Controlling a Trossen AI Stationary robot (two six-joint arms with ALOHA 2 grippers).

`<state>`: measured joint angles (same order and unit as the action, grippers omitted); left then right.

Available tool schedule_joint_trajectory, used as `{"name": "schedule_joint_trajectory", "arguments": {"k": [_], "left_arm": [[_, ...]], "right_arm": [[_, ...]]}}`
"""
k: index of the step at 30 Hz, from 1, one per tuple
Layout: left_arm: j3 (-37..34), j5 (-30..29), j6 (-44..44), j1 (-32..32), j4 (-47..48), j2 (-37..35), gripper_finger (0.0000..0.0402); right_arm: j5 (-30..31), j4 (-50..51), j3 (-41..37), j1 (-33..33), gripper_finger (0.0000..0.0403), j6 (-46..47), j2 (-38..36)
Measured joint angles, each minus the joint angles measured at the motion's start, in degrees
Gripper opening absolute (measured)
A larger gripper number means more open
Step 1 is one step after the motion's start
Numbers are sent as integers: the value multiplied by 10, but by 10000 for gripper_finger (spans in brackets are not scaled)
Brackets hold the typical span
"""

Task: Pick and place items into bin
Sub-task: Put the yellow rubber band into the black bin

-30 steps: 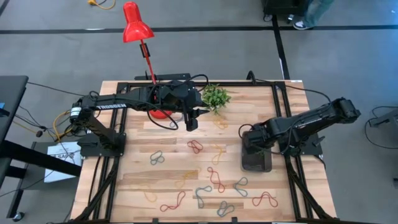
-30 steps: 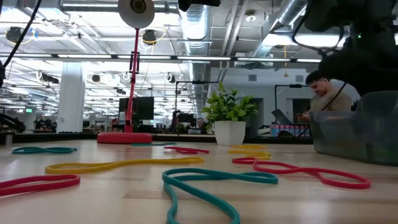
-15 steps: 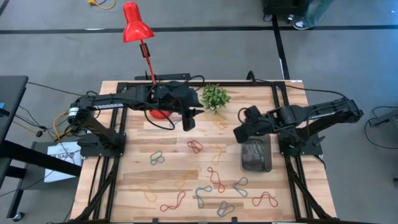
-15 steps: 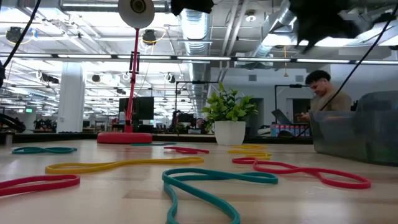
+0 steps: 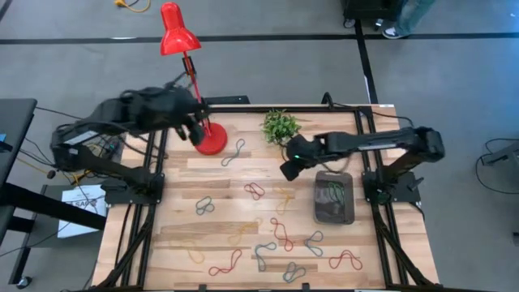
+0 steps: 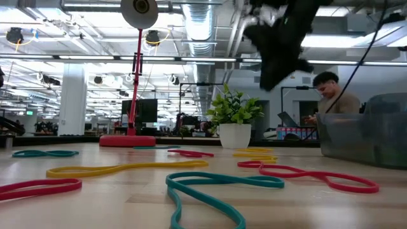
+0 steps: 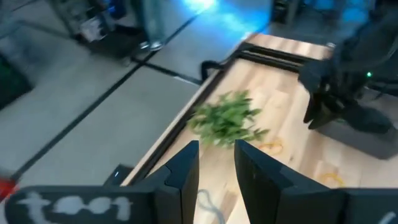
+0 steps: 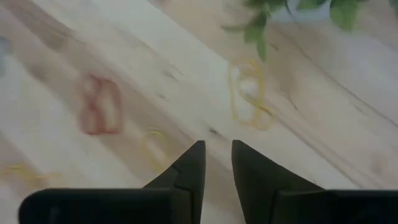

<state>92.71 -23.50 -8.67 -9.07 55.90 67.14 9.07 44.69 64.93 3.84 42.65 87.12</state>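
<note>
A wooden table [image 5: 203,174] seen from above holds two dark robot arms, a red lamp [image 5: 180,39], a small potted plant [image 5: 280,126] and many coloured rubber bands [image 5: 280,234] scattered over its near half.

The right gripper [image 5: 287,169], which a second ago was down over the dark see-through bin [image 5: 334,202], has lifted away and swung toward the middle of the table. It now hangs in the air just in front of the plant. Its fingers [image 8: 191,165] have narrowed since then; a slim gap shows between them and nothing is held. Its wrist camera looks down on a yellow band [image 8: 249,92] and a reddish band [image 8: 99,104] lying flat on the wood.

The bin sits on the right side of the table, beside the right arm's base. A few tangled bands [image 5: 332,194] lie inside it, so one delivery looks finished and the right arm seems to be heading for its next pick, probably the yellow band near the plant.

The left gripper [image 7: 216,163] has pulled back from the table's centre to the far left corner, beside the lamp's round base. Its fingers stand slightly apart and empty. A grey-blue band [image 5: 234,152] now lies uncovered where that arm was. Most bands remain on the table, so much of the task is left.
</note>
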Motion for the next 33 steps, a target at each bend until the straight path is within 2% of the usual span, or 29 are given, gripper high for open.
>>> {"name": "schedule_joint_trajectory", "arguments": {"k": [6,14,27,33], "left_arm": [[0,-42,-71,-5,101,-24,91],[-2,-65,-80,-5,119,-11,91],[-1,-69,-74,-5,112,14,91],[-1,-70,-66,-5,110,21,91]], "right_arm": [[-51,-6,0,51,69,-65,99],[-61,-38,0,83,69,-67,180],[-51,-63,7,79,66,-72,238],[-72,-45,11,63,7,-95,205]]}}
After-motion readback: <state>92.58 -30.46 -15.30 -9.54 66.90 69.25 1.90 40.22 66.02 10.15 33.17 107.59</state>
